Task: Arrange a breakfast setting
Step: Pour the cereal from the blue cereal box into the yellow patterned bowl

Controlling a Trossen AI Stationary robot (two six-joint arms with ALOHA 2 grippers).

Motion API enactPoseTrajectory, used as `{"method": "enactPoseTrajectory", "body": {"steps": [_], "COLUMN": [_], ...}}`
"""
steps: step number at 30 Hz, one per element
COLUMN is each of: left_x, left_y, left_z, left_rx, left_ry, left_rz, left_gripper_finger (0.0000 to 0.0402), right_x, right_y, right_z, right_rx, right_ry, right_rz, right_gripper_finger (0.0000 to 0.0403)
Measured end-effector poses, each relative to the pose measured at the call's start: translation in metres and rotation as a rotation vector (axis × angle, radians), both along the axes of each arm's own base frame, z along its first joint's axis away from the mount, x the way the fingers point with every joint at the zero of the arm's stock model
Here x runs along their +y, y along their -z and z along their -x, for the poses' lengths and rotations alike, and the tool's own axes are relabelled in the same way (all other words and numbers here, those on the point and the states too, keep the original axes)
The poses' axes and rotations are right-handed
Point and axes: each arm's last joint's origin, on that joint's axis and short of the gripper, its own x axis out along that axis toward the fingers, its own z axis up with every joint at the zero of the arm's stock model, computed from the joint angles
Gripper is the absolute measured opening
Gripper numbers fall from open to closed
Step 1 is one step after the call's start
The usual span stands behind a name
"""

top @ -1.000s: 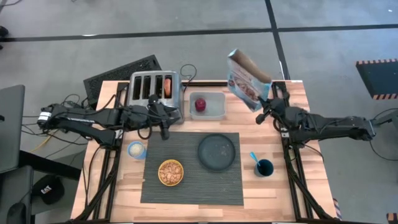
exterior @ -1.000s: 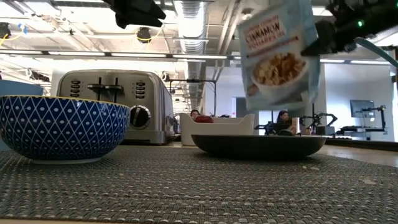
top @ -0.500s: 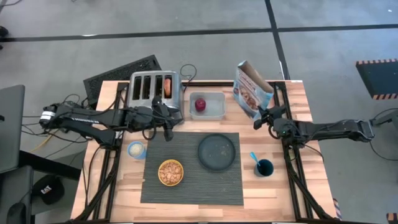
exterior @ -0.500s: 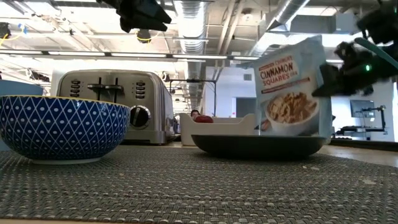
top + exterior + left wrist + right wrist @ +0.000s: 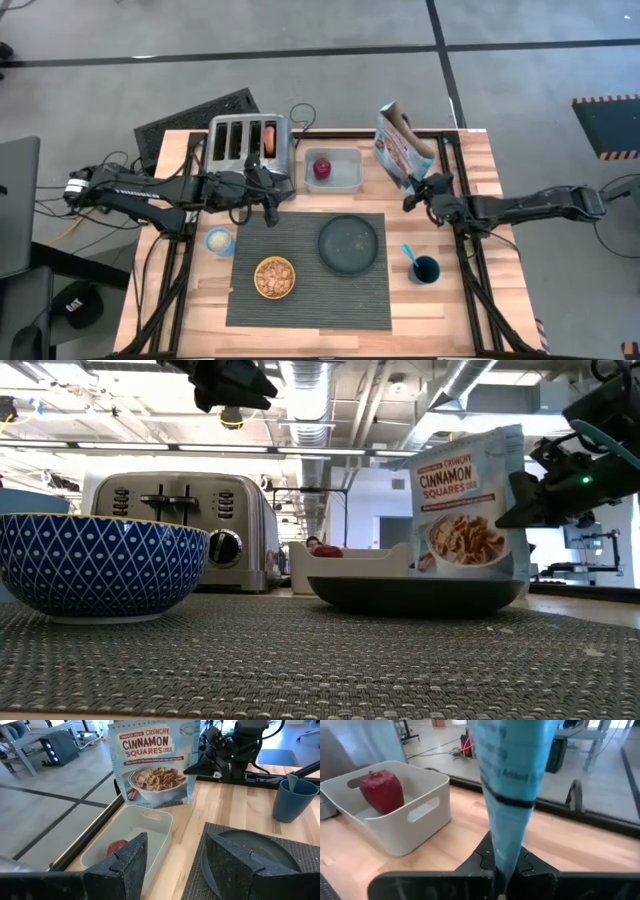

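Two arms, both matte black, slim, built of tubular links with chunkier joint housings. Left arm (image 5: 150, 190): white label band with dark print near base end; loose black cables looped along links and bunched around wrist. Right arm (image 5: 530, 205): long smooth link, lighter grey cap at far joint. Small green indicator light glows on right wrist block in low view. Left pincer fingers (image 5: 122, 865): broad, wedge-shaped, black with rough speckled grain.
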Motion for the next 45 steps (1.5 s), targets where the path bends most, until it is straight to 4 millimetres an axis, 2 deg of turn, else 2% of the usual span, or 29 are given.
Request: {"method": "enactPoseTrajectory", "body": {"steps": [6, 11, 15, 24, 39, 45], "left_x": [0.0, 0.0, 0.0, 0.0, 0.0, 0.0], "left_y": [0.0, 0.0, 0.0, 0.0, 0.0, 0.0], "left_z": [0.0, 0.0, 0.0, 0.0, 0.0, 0.0], "left_rx": [0.004, 0.004, 0.004, 0.009, 0.016, 0.016], "left_ry": [-0.002, -0.001, -0.001, 0.003, 0.009, 0.008], "left_rz": [-0.008, -0.011, -0.011, -0.02, -0.036, -0.036], "left_gripper_finger": [0.0185, 0.0185, 0.0185, 0.0185, 0.0185, 0.0185], "right_x": [-0.002, -0.003, -0.003, -0.005, -0.003, -0.003], "right_y": [0.014, 0.016, 0.009, -0.03, -0.032, -0.032], "right_z": [-0.001, -0.003, -0.007, -0.023, -0.024, -0.024], "right_rx": [0.071, 0.091, 0.065, 0.008, -0.032, -0.031], "right_ry": [0.009, -0.016, -0.021, -0.043, -0.05, -0.049], "right_rz": [-0.07, -0.071, -0.046, 0.033, 0.002, 0.002], "right_gripper_finger": [0.0024, 0.0028, 0.0028, 0.0032, 0.0036, 0.0052]}}
